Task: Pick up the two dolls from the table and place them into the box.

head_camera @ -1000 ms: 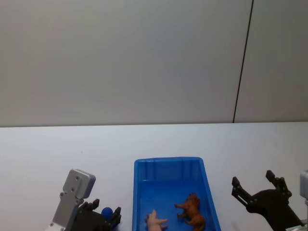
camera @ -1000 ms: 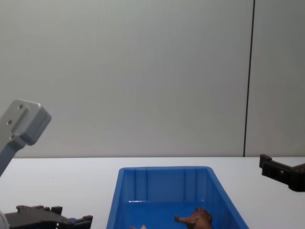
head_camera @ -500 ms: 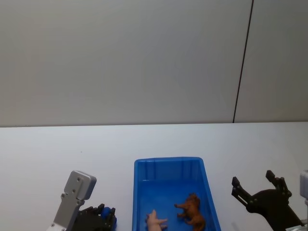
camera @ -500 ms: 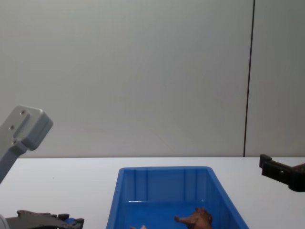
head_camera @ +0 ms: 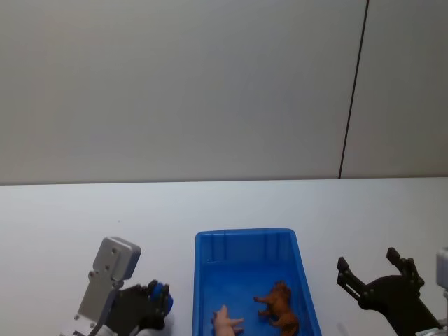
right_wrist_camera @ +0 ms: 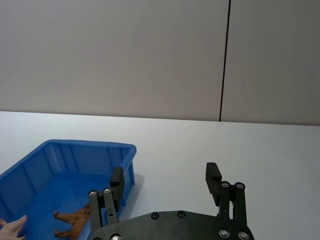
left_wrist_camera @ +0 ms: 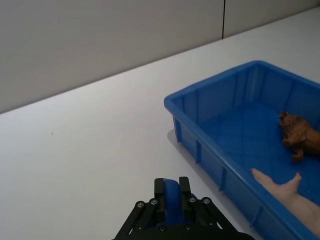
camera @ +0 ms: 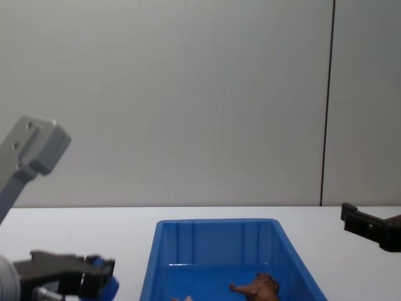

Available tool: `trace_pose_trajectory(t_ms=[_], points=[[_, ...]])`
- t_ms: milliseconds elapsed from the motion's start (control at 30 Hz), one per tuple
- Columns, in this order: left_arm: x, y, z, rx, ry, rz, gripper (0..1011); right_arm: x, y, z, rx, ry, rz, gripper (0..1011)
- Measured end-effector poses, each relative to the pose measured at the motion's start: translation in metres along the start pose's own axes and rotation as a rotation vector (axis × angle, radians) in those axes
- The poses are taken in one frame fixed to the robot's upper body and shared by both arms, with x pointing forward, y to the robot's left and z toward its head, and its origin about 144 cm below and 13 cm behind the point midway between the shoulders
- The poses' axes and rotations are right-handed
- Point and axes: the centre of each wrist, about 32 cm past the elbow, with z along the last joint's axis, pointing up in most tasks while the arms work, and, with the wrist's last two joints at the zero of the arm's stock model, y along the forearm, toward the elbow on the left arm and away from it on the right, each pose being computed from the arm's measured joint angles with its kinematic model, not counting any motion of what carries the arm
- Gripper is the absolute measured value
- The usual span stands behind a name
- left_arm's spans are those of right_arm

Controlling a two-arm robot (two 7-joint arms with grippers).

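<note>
Left gripper point(head_camera: 159, 302) clamps the blue doll point(left_wrist_camera: 171, 196) left of the blue bin point(head_camera: 244, 236).
Inside: brown animal point(head_camera: 280, 306) lying lengthwise near-to-far, pink pig point(head_camera: 226, 321) beside it; right gripper point(head_camera: 374, 274) spread wide, right of the bin.

We see a bright blue plastic bin point(head_camera: 244, 241), a brown toy animal point(head_camera: 280, 304), a pale pink toy pig point(head_camera: 227, 322), a rounded blue doll point(left_wrist_camera: 171, 195), a white tabletop point(head_camera: 210, 203).
</note>
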Motion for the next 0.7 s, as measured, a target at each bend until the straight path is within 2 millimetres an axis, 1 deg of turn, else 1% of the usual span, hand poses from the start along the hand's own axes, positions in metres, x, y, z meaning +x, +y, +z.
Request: trace_pose_trajectory(t_ms=[333,500,700], points=[[0.000,0.001,0.021,-0.128,-0.041,-0.019,119,0.000,0.000,0.000,0.000,0.000,0.000,1001],[0.000,0.000,0.034,-0.206,-0.062,-0.052,86,0.000,0.000,0.000,0.000,0.000,0.000,1001],[0.000,-0.001,0.047,-0.284,-0.080,-0.109,71,0.000,0.000,0.000,0.000,0.000,0.000,1001]])
